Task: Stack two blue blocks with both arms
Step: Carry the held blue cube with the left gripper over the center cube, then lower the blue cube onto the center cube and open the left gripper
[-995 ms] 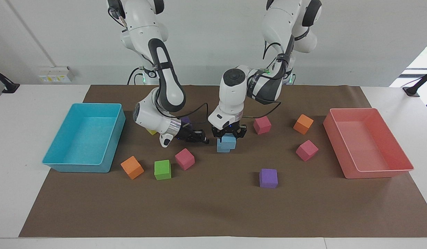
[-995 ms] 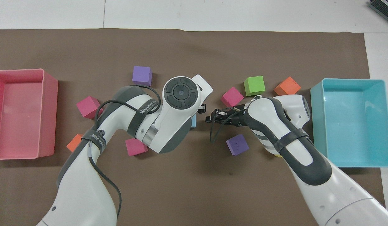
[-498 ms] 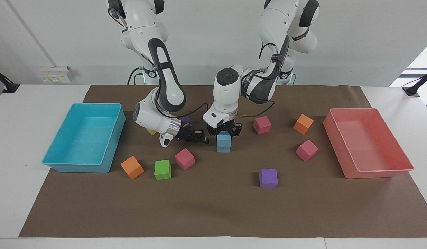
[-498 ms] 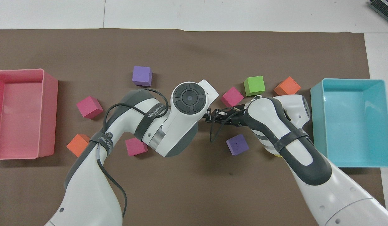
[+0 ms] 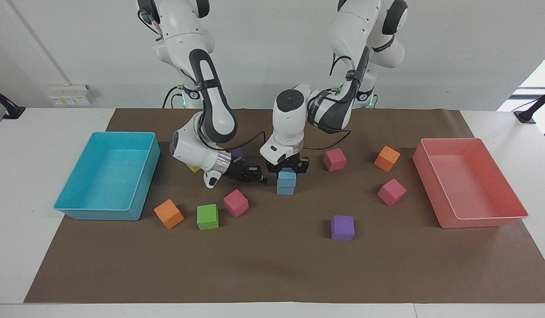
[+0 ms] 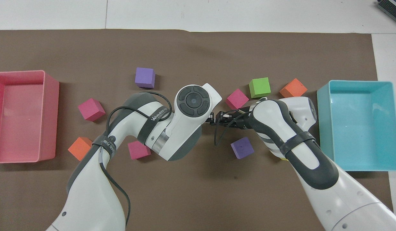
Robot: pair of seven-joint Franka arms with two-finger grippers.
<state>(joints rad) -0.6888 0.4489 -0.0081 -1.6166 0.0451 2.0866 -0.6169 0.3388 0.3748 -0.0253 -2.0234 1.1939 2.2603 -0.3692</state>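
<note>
Two sky-blue blocks stand stacked mid-mat: the upper blue block (image 5: pixel 287 176) sits squarely on the lower blue block (image 5: pixel 285 190). My left gripper (image 5: pixel 287 169) points straight down over the stack and is shut on the upper block. My right gripper (image 5: pixel 256 175) lies low over the mat, pointing sideways at the stack from the right arm's end, a short gap away. In the overhead view the left arm's wrist (image 6: pixel 192 101) hides both blue blocks, and the right gripper (image 6: pixel 214 121) shows beside it.
A teal tray (image 5: pixel 69 201) stands at the right arm's end and a pink tray (image 5: pixel 510 201) at the left arm's end. Loose cubes lie around: orange (image 5: pixel 168 213), green (image 5: pixel 207 216), magenta (image 5: pixel 235 202), purple (image 5: pixel 342 227), magenta (image 5: pixel 391 191), orange (image 5: pixel 387 158), magenta (image 5: pixel 334 159).
My left gripper carried the upper blue block a little toward the right arm's end, from overhanging the lower block to squarely on it. The right arm stayed still.
</note>
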